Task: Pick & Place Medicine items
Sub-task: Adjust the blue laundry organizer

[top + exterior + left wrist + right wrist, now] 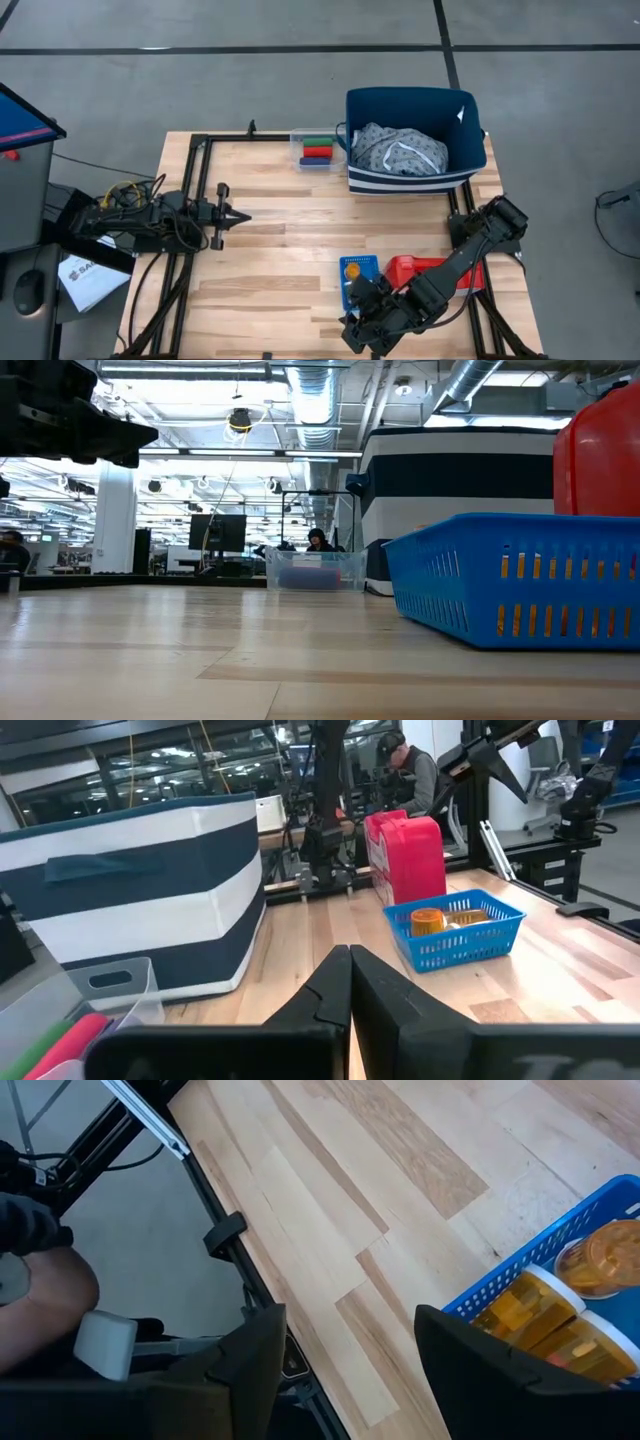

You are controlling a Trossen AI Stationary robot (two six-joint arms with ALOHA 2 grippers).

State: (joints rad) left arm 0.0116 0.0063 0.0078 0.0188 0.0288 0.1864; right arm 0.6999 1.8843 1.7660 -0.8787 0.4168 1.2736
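Three orange pill bottles with white caps are in a small blue basket, also seen as the bottles in the basket from the left wrist view. My right gripper is open and empty. It hovers over the table's near edge beside the basket, seen from above as the right gripper. My left gripper is shut and empty, and waits over the table's left part, pointing right; its fingers show closed.
A red container stands right of the basket. A blue-and-white striped bin holding cloth sits at the far right. A clear tray with green, red and blue blocks is left of it. Bare wood lies at the centre.
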